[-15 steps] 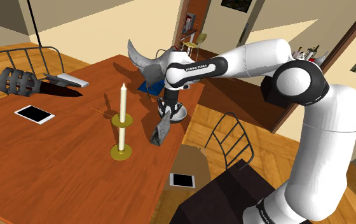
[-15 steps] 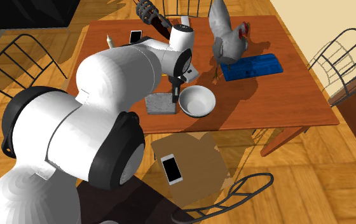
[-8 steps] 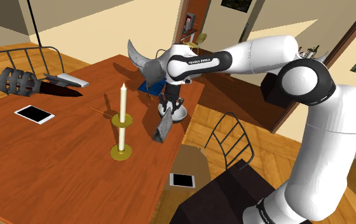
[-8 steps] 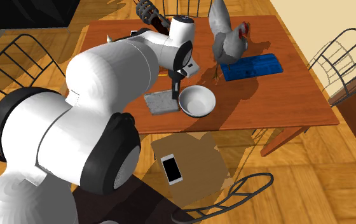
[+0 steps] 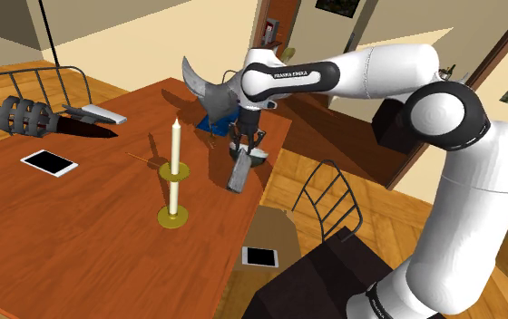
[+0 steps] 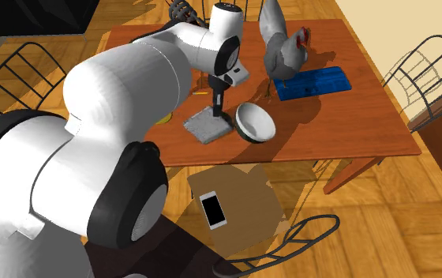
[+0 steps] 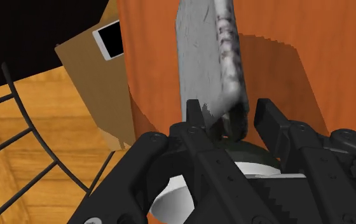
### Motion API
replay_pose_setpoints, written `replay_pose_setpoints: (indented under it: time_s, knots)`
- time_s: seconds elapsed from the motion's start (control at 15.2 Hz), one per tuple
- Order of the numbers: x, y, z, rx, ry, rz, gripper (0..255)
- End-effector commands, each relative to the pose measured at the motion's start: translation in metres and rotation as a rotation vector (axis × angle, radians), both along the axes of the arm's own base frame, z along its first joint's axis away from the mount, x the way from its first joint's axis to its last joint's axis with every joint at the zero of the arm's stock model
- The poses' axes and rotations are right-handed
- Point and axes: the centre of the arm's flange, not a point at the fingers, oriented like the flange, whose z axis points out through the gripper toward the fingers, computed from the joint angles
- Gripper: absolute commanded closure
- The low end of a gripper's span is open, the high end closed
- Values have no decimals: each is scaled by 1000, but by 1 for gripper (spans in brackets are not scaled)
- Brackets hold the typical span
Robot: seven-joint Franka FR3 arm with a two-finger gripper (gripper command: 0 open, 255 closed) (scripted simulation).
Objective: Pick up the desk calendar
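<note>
Wooden table point(image 5: 80, 227) bears a tilted white bowl point(image 6: 256, 122) beside the grey desk calendar point(image 6: 206, 127) the pincer point(image 7: 229, 118) straddles.

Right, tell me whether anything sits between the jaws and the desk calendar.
Nothing visible does. The gripper has its jaws open around one edge of the grey desk calendar. A tipped white bowl sits close beside the calendar, on the second exterior view's right, not between the two.
</note>
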Motion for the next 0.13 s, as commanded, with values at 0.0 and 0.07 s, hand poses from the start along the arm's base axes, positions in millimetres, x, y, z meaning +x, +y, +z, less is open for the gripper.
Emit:
replay_pose_setpoints:
  time_s: [0.0,0.07]
  knots:
    - [1,0,8,0,-1,0,255]
    - [1,0,8,0,-1,0,255]
